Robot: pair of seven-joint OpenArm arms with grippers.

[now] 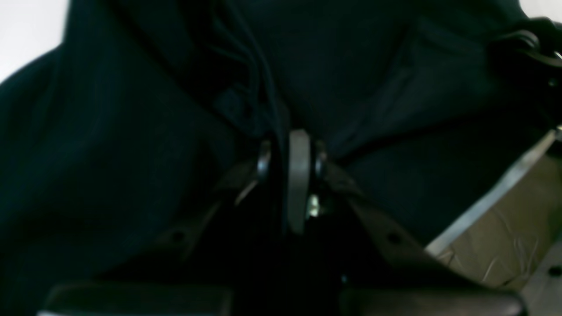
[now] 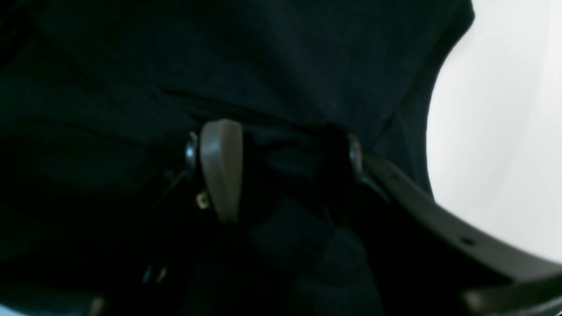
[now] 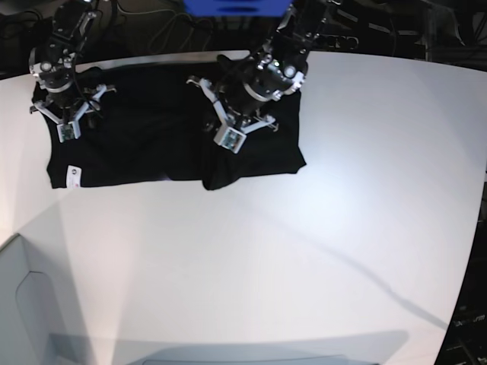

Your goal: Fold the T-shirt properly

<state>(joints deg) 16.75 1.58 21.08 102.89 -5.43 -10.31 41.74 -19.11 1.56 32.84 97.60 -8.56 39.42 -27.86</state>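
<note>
The black T-shirt (image 3: 152, 148) lies spread along the far side of the white table, with a small white tag (image 3: 74, 176) near its front left corner. Its right part looks doubled over. My left gripper (image 3: 237, 114) hangs over that right part. In the left wrist view the left gripper (image 1: 290, 147) is shut, and folds of the T-shirt (image 1: 109, 153) run into its tips. My right gripper (image 3: 67, 106) is at the shirt's left end. Its jaws (image 2: 285, 145) are partly open, with the dark T-shirt (image 2: 263, 66) bunched between them.
The white table (image 3: 266, 251) stretches in front of and to the right of the shirt. A blue object (image 3: 236, 6) and dark cables sit behind the table's far edge. A metal edge strip (image 1: 496, 193) shows beside the left gripper.
</note>
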